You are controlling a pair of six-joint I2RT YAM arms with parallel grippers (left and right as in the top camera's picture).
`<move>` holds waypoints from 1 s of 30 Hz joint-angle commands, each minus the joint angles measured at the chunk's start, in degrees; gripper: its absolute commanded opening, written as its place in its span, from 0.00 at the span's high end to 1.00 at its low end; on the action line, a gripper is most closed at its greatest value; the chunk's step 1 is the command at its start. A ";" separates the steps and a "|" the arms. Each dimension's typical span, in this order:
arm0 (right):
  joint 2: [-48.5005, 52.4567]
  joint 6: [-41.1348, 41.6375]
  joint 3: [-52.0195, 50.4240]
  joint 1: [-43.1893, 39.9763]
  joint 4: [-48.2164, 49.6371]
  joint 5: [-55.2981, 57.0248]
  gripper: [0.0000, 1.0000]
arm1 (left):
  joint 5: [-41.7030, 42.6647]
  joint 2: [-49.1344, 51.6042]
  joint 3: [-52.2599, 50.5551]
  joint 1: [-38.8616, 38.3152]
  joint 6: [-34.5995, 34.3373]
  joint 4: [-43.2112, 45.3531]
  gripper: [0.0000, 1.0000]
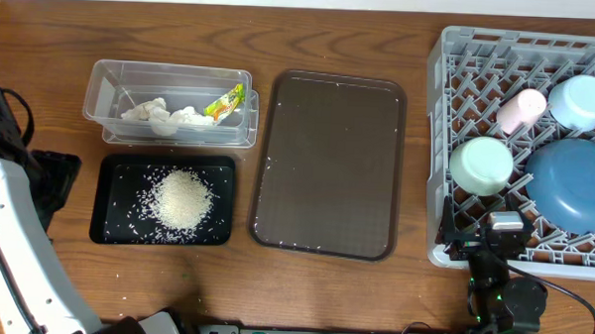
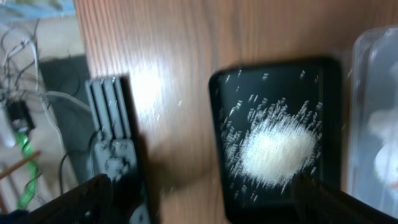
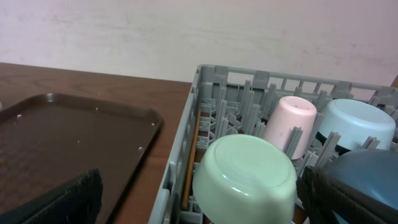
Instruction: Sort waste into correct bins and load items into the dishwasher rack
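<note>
White rice (image 1: 183, 200) lies heaped in the black tray (image 1: 112, 230). The clear tub (image 1: 107, 86) behind it holds tissue wads (image 1: 160, 114) and the green-and-yellow wrapper (image 1: 223, 104). In the grey rack (image 1: 447, 142) stand the pink cup (image 1: 521, 109), light blue bowl (image 1: 582, 102), mint dish (image 1: 481, 164) and dark blue bowl (image 1: 573, 184). The wooden stick (image 3: 191, 158) lies along the rack's left wall. My left gripper (image 2: 205, 211) is open beside the rice tray (image 2: 329, 81), with nothing between its fingers. My right gripper (image 3: 208, 202) is open at the rack's front edge, facing the mint dish (image 3: 245, 177).
A large brown serving tray (image 1: 327, 168) with a few stray grains lies between the bins and the rack. The left arm (image 1: 7, 236) rises along the table's left edge. Cables hang off the table's front edge in the left wrist view.
</note>
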 commanded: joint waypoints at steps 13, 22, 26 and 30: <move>-0.50 0.72 -0.20 -0.39 -0.09 0.00 0.01 | 5.75 -33.00 -38.82 -13.27 0.70 28.81 0.06; -0.50 0.72 -0.20 -0.39 -0.09 0.00 0.01 | 8.37 -55.78 -66.62 -23.87 0.72 58.62 0.06; -0.50 0.72 -0.20 -0.39 -0.09 0.00 0.01 | 8.26 -61.68 -75.71 -26.40 1.86 70.42 0.06; -0.50 0.72 -0.20 -0.39 -0.09 0.00 0.01 | 8.26 -65.44 -83.56 -27.96 3.67 79.14 0.06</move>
